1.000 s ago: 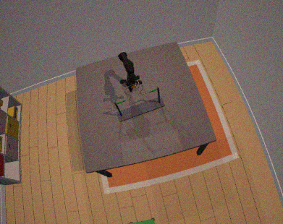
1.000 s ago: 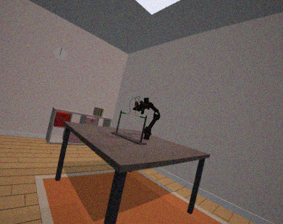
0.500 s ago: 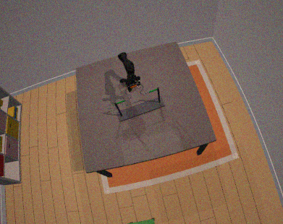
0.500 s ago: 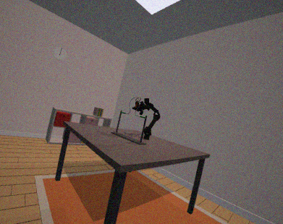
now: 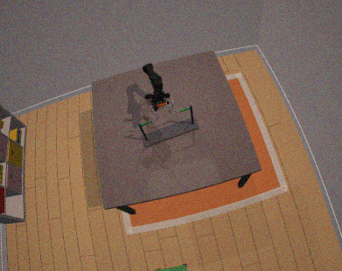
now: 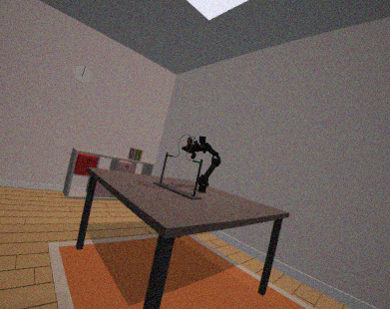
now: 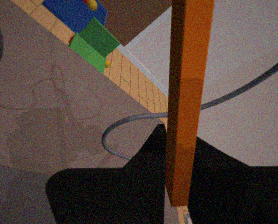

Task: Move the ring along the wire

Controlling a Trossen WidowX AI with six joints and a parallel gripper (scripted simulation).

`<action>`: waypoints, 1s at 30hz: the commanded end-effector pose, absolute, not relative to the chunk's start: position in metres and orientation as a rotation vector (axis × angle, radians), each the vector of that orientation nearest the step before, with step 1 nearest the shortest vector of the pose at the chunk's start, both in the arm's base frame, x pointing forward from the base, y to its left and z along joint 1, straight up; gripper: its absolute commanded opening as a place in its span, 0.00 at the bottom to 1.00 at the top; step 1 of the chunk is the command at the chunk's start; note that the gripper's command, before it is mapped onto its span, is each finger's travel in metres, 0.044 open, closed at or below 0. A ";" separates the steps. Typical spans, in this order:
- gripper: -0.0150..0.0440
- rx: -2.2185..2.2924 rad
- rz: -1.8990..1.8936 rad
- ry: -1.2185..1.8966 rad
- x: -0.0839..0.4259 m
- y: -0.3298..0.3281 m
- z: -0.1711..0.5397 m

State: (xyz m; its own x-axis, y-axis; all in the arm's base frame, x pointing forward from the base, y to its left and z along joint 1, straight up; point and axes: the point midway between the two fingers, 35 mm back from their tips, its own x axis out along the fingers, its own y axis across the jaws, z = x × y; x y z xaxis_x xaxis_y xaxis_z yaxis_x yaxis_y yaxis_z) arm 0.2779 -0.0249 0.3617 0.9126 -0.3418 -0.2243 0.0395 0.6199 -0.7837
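Orange handle (image 5: 163, 104) (image 7: 186, 100) in fingers (lengthwise upright in wrist view).
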 end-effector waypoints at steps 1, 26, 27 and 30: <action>0.00 -0.932 -0.248 0.351 0.275 -0.028 0.367; 0.00 -1.242 -0.324 0.287 0.275 -0.035 0.380; 0.00 -1.255 -0.327 0.285 0.275 -0.035 0.380; 0.00 -1.292 -0.336 0.277 0.275 -0.035 0.382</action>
